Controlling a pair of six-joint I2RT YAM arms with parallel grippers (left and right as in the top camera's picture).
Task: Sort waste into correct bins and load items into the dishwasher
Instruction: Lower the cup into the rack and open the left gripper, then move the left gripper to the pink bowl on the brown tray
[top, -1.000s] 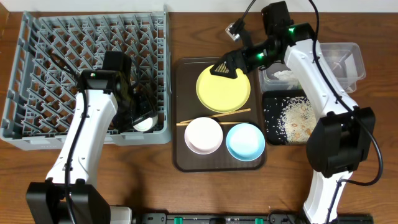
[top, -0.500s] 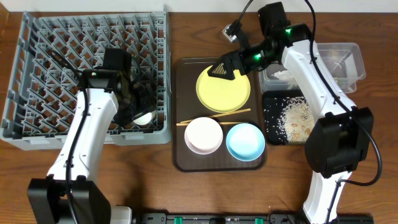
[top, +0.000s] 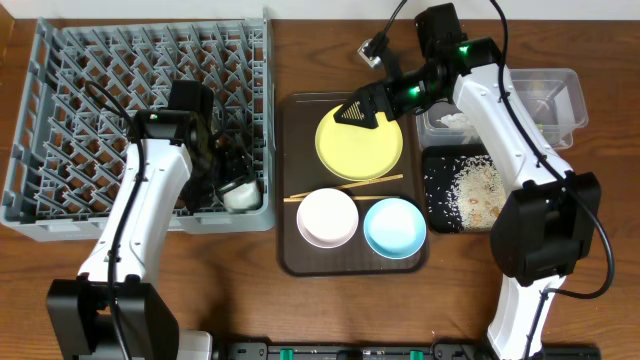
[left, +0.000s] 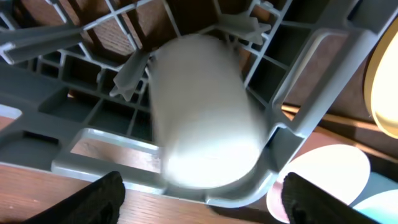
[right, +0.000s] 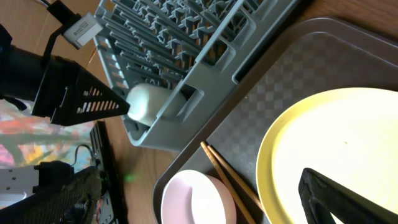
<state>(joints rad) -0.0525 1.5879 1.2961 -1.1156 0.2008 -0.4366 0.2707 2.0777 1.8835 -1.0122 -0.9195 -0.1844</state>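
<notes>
The small white cup (top: 240, 195) stands upside down in the front right corner of the grey dish rack (top: 60, 215). It also shows in the left wrist view (left: 205, 118) and in the right wrist view (right: 146, 101). My left gripper (top: 225, 170) (left: 208, 202) is open just above the cup and holds nothing. My right gripper (top: 362, 110) (right: 205, 199) is open and empty over the far left edge of the yellow-green plate (top: 360, 143) (right: 336, 143). The white bowl (top: 327, 217), light-blue bowl (top: 394, 227) and chopsticks (top: 345, 188) lie on the brown tray (top: 295, 255). No wrapper is in view.
The clear tub (top: 555, 95) at the far right holds white tissue (top: 450, 122). The black tray (top: 436, 215) in front of it holds rice and scraps (top: 475, 190). The rack's right wall stands close to the brown tray.
The cup has shifted a little right and settled into the rack's corner, out of my left gripper's fingers. My right gripper has barely moved.
</notes>
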